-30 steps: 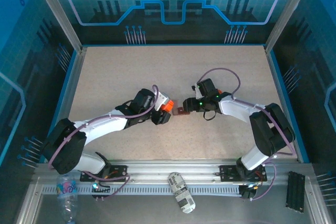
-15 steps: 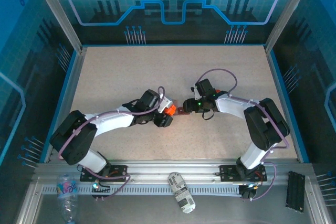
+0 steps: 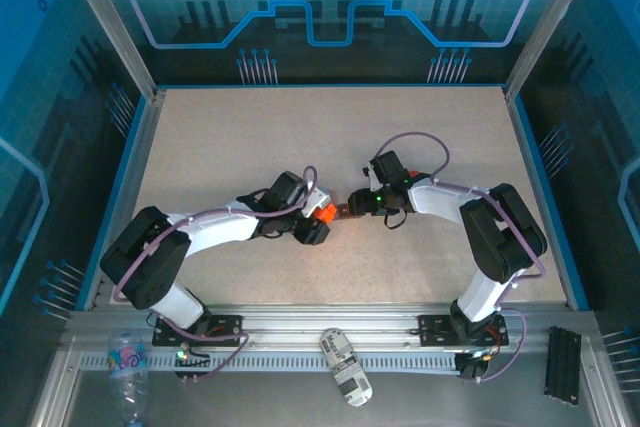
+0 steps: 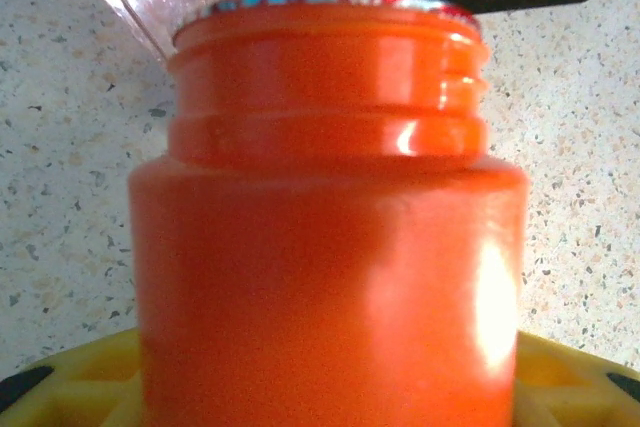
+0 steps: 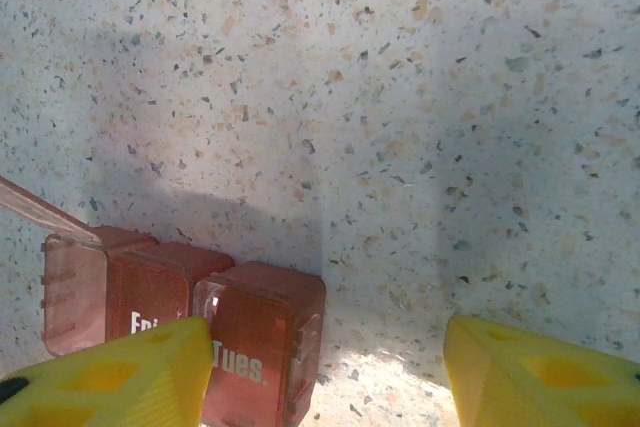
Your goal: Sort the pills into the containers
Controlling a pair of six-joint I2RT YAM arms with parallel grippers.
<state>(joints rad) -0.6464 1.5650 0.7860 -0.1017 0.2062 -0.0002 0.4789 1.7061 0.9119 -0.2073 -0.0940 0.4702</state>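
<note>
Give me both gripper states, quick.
Left gripper: shut on the orange bottle.
Right gripper: open, fingers apart, pill box beside one finger, not gripped.

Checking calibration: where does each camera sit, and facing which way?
Top external: above, behind the bases, facing down on the table; both arms, left gripper, right gripper.
Left wrist: faces the orange bottle in its grip; yellow fingers at the bottom.
Right wrist: faces down at the pill box; yellow fingers below.
Shared: top external shows orange bottle and pill box too.
</note>
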